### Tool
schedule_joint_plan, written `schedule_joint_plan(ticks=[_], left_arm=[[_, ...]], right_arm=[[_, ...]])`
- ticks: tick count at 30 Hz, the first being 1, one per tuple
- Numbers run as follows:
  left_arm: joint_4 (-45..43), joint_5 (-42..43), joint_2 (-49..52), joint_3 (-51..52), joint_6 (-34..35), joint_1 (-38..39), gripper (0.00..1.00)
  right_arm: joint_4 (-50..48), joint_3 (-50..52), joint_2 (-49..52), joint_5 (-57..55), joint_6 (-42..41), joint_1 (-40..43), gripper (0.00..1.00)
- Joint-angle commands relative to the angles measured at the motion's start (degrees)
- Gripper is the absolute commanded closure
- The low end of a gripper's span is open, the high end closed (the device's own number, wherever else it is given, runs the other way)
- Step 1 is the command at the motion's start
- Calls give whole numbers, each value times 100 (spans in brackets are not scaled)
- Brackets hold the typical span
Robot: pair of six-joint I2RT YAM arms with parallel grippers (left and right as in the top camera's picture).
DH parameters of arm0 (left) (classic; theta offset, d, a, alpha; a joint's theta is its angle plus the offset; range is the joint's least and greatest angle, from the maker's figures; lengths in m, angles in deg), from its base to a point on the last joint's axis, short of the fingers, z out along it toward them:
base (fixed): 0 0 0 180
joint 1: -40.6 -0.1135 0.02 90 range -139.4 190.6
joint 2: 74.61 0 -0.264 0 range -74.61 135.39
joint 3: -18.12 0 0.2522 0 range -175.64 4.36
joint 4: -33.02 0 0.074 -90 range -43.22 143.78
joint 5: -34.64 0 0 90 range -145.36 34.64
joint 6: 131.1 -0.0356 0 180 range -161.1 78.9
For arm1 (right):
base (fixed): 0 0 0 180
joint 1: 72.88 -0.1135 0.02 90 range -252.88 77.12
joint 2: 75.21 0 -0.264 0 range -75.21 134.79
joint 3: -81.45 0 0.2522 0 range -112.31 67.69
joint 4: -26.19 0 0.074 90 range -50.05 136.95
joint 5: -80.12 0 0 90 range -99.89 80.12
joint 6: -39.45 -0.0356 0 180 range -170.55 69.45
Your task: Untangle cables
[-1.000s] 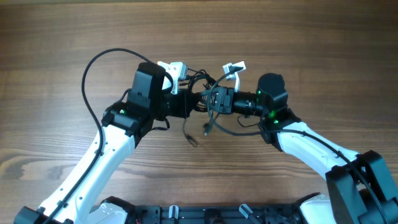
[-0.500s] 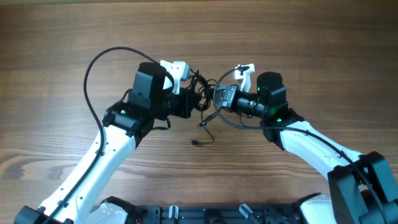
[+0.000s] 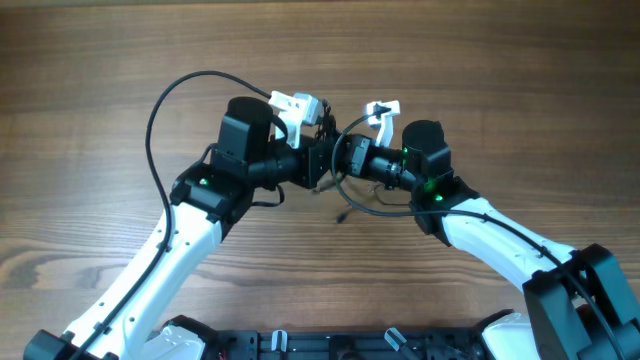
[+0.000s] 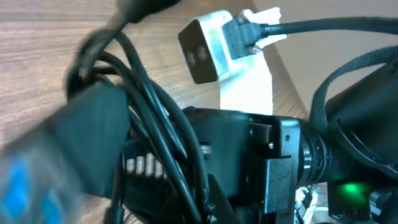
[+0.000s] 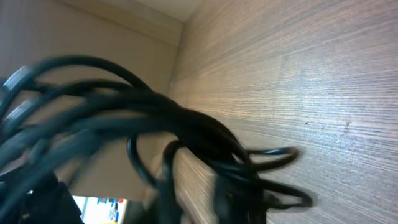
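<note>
The left gripper [image 3: 320,161] is clenched on the cables [image 5: 186,127] and holds the knot above the table [image 3: 500,80]. The right gripper [image 3: 340,160] is just beside the left gripper; whether it is released cannot be told. It should likely take one strand close by and draw gently. No writing is legible.

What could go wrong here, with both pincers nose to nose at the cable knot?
1. The left pincer and right pincer sit almost tip to tip, so a small misstep could knock them together.
2. The cables loop close around the right pincer and pass near its camera. Pulling apart might snag there or tighten the knot.
3. Only the left pincer looks shut on the cables, so the bundle may slip out.
</note>
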Motion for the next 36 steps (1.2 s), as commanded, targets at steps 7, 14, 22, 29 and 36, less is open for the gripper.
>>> schedule_joint_plan(ticks=[7, 14, 22, 29, 36], left_arm=[[-111, 186, -81, -7, 1233, -715, 96], [105, -1128, -81, -7, 3639, -1139, 96], [1106, -2559, -79, -7, 7691, -1165, 96], [1075, -2881, -81, -7, 8588, -1165, 96], [1082, -2588, -81, -7, 9294, -1161, 96]], right_arm=[[-4, -31, -22, 1182, 35, 1071, 0], [4, -31, -22, 2100, -151, 1956, 0], [511, -31, -20, 2870, -570, 1467, 0], [1646, -31, -20, 1617, -1029, 323, 0], [2107, -31, -7, -188, -2601, -155, 0]])
